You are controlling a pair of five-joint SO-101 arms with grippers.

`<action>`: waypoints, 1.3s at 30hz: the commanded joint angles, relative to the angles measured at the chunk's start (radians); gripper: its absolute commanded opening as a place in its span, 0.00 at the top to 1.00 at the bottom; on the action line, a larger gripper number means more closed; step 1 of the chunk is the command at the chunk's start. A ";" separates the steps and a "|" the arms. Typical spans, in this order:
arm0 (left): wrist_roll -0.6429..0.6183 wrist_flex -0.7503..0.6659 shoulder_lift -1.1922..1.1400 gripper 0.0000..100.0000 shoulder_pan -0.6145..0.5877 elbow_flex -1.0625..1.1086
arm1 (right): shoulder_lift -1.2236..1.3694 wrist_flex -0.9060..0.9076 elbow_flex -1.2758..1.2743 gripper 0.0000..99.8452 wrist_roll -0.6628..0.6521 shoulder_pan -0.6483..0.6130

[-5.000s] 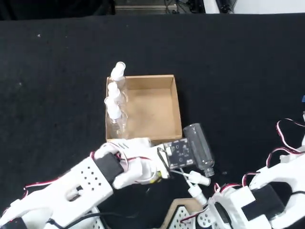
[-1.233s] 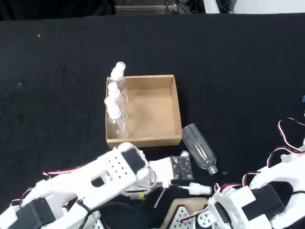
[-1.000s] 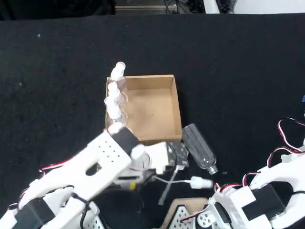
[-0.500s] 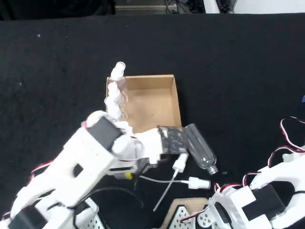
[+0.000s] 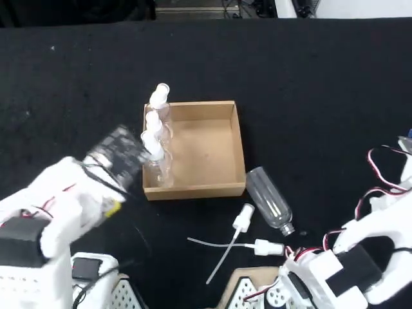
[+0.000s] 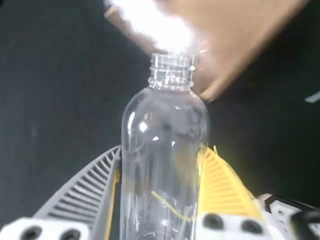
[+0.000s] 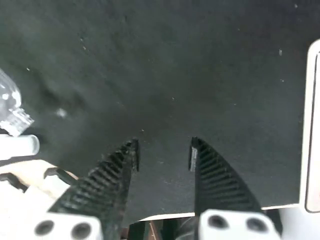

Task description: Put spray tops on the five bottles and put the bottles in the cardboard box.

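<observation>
Left pincer [image 6: 161, 152] swung bottle [image 6: 165, 125] leftward; box [image 5: 206, 151] holds three.

Tan box [image 5: 206, 151]; clear bottle [image 6: 165, 150]; black table [image 5: 322, 96]

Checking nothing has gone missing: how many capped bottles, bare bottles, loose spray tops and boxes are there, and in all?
capped bottles: 3
bare bottles: 2, one lying beside the box, one in the left pincer
loose spray tops: 2
cardboard box: 1
Total: 8
</observation>
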State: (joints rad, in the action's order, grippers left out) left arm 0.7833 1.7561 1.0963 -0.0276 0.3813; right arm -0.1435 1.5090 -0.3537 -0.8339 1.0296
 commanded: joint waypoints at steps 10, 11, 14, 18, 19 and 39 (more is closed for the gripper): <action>-0.011 -0.427 -0.322 0.89 -0.657 0.285 | -0.507 0.017 -0.249 0.85 0.106 -0.364; -0.009 -0.465 -0.354 0.89 -0.688 0.309 | -0.529 0.017 -0.268 0.85 0.141 -0.413; -0.008 -0.578 -0.434 0.89 -0.769 0.387 | -0.564 0.018 -0.297 0.85 0.239 -0.554; 0.055 -0.672 -0.522 0.84 -0.842 0.460 | -0.568 0.034 -0.303 0.85 0.313 -0.658; 0.092 -0.681 -0.540 0.80 -0.858 0.472 | -0.570 0.043 -0.303 0.85 0.321 -0.671; 0.629 -0.715 -0.582 0.74 -1.098 0.532 | -0.575 0.068 -0.303 0.85 0.316 -0.677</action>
State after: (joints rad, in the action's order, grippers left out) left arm 1.3817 1.0810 0.5163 -1.1017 0.9183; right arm -0.6759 1.5643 -0.6605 -0.5194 0.3682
